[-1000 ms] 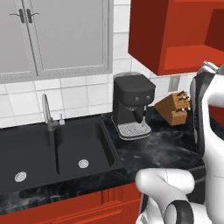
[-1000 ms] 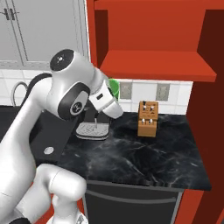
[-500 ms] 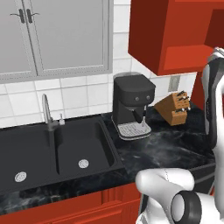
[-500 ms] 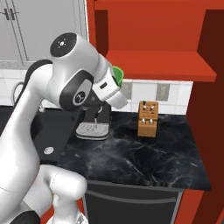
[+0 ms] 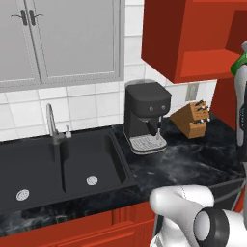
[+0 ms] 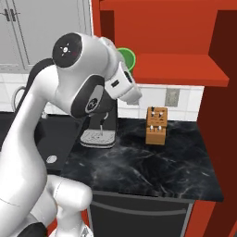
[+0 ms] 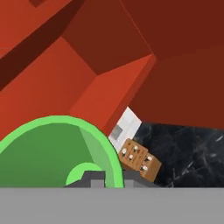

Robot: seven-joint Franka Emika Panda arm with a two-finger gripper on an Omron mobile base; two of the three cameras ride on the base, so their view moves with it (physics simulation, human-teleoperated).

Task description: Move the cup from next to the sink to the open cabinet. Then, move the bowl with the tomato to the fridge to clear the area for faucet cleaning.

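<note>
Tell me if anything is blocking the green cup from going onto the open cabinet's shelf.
Nothing visible does. The cup, held in the gripper, sits at the mouth of the open cabinet, whose red shelf looks bare ahead of it.

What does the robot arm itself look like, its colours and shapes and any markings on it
The arm is glossy white with rounded, bulbous links and dark grey to black joint sections between them. One round joint cap carries small pale marks. The gripper shows small dark grey finger tips. No loose cables are visible.
</note>
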